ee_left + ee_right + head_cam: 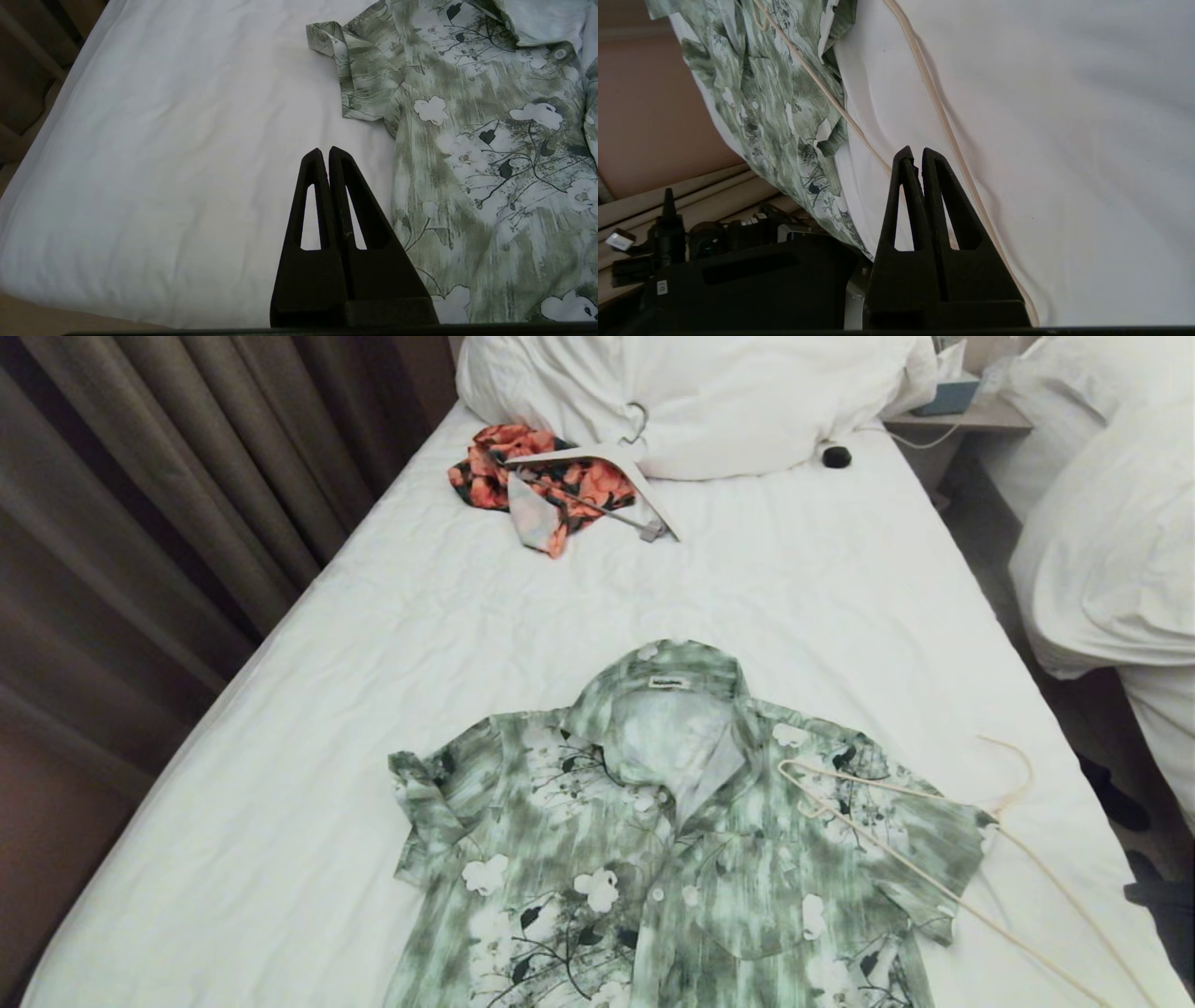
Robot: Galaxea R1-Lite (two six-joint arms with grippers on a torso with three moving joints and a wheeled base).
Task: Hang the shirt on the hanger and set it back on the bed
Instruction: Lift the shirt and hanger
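Right gripper (915,156) pinched—over hanger (945,126), tilted

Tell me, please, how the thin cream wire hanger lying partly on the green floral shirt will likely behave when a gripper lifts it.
The thin cream wire hanger looks light and probably flexes a little, being so slender. Its smooth wire may slip in a shut pinch. One corner lies on the green floral shirt, so it could drag the floppy sleeve.

Heavy brown curtains (140,523) are hanging along the bed's left edge; a bedside shelf (962,418) and a second bed (1111,551) are sitting beyond its right.
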